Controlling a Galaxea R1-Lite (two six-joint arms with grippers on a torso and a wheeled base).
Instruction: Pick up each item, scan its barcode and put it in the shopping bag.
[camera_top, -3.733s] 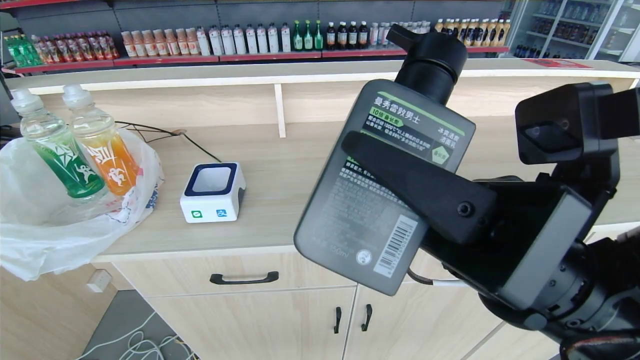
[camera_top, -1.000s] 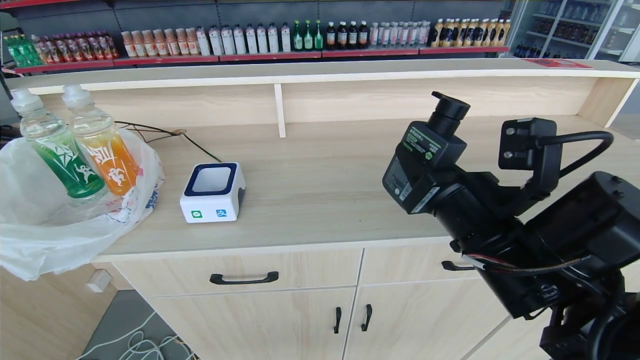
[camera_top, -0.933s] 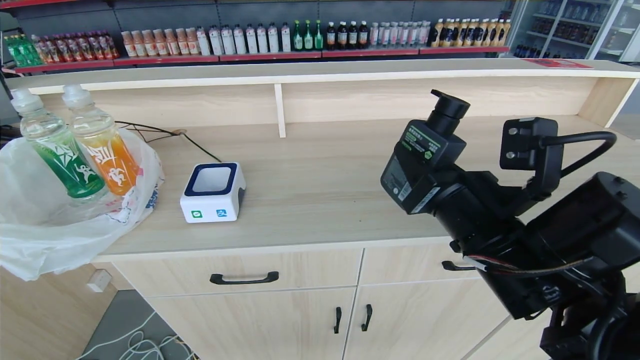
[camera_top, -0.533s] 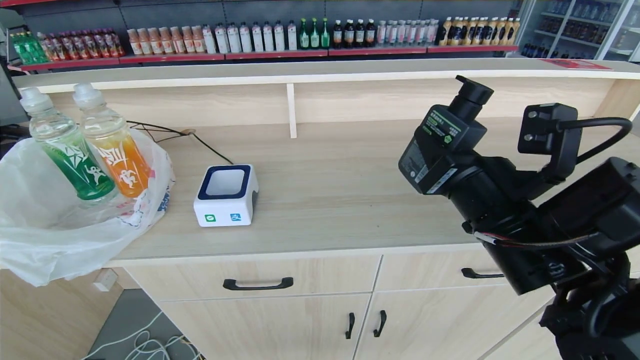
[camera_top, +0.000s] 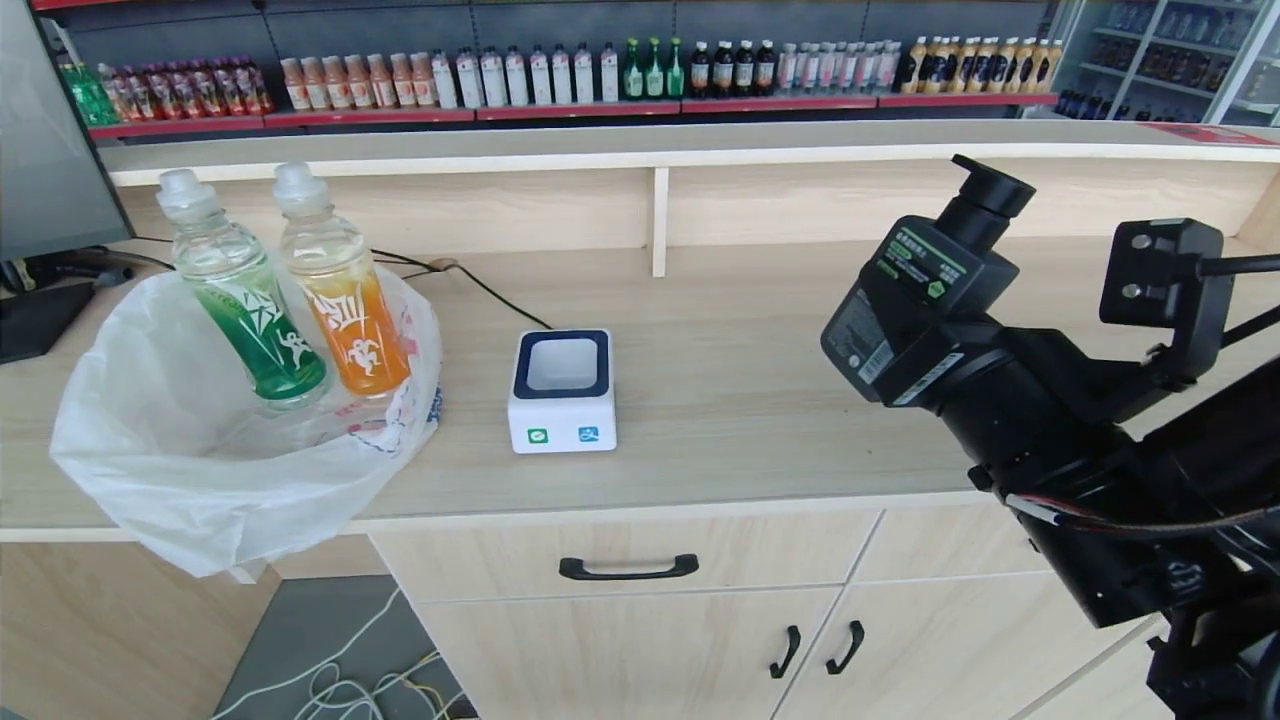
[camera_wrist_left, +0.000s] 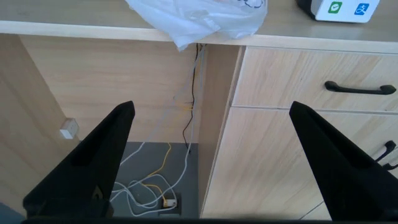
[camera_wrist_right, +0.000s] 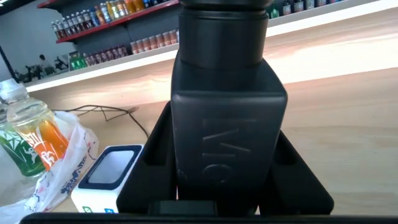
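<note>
Bottle (camera_top: 905, 290) in claw (camera_top: 932, 362), scanner (camera_top: 562, 392) well apart.

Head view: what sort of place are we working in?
Most likely a convenience-store checkout: shelves of bottled drinks line the back wall, a white barcode scanner sits on the wooden counter, and a plastic shopping bag holds two drink bottles.

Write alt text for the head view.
The right gripper holds a dark bottle above the right end of a wooden counter. A white scanner sits mid-counter, and to the left a plastic shopping bag holds a green bottle and an orange bottle.
</note>
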